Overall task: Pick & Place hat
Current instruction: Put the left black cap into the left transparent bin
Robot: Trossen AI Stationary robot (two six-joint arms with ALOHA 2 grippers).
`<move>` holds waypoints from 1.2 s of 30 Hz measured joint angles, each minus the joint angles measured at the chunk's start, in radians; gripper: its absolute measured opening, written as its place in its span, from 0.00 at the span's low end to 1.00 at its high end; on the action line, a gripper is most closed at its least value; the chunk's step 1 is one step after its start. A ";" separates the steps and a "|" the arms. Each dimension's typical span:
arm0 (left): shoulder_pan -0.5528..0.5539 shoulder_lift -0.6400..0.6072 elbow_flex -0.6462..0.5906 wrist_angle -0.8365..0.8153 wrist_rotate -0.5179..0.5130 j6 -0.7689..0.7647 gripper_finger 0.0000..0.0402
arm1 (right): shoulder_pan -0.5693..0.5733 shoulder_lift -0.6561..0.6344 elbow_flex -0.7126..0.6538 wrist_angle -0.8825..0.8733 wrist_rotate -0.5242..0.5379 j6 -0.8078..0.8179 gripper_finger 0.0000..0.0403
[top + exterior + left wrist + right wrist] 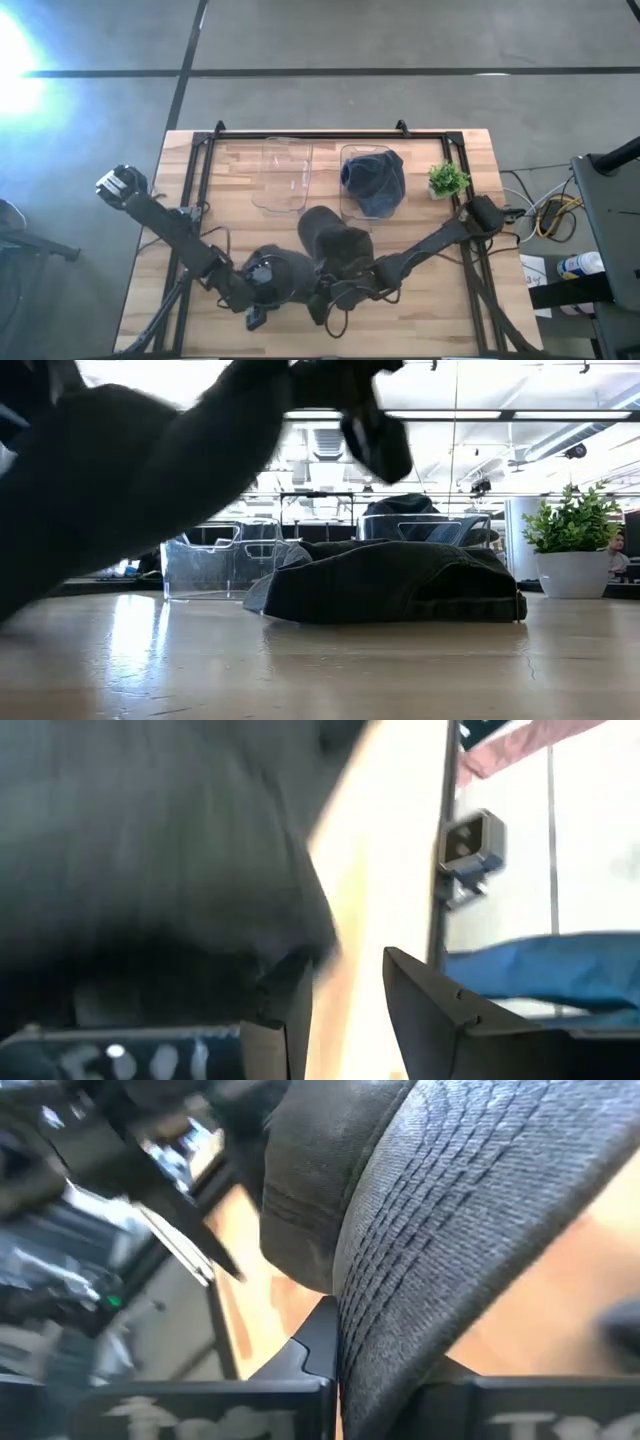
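A dark grey hat (335,240) lies near the table's near edge, and in the low view the hat (390,585) rests flat on the wood. My right gripper (335,295) is shut on the stitched brim (385,1360) of another dark hat, up in the air. My left gripper (262,290) is just to the hat's left, open (345,990), with dark cloth (150,850) close beside one finger. I cannot tell whether that finger touches the cloth. A blue hat (375,180) sits in a clear bin. My right gripper pinches this other dark hat's brim (400,1280) between its two fingers, one finger (315,1345) on each face of the brim. The fingers come from the table's right side, slanting down. In the low view the pinched hat is up in the air.
Two clear bins stand side by side at the far middle; the left bin (285,175) holds nothing and the right bin (350,200) holds the blue hat. A small potted plant (448,180) stands to their right. A black frame (300,133) runs along the table's far edge.
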 joint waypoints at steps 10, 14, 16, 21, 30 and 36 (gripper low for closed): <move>-0.130 -0.128 0.249 -0.510 -0.279 -0.104 0.29 | -0.002 -0.301 0.023 -0.531 0.019 -0.738 0.03; -0.144 -0.150 0.360 -0.640 -0.483 -0.109 0.29 | 0.049 -0.354 0.150 -0.883 0.247 -1.132 0.03; -0.143 -0.154 0.411 -0.659 -0.566 -0.076 0.29 | 0.099 -0.349 0.214 -0.995 0.434 -1.373 0.03; -0.125 -0.140 0.528 -0.645 -0.678 0.038 0.29 | 0.167 -0.291 0.308 -1.008 0.595 -1.919 0.03; -0.054 -0.086 0.603 -0.510 -0.704 0.186 0.29 | 0.190 -0.229 0.378 -1.003 0.586 -1.997 0.03; 0.042 -0.017 0.602 -0.440 -0.546 0.234 0.29 | 0.183 -0.167 0.411 -1.014 0.521 -2.082 0.03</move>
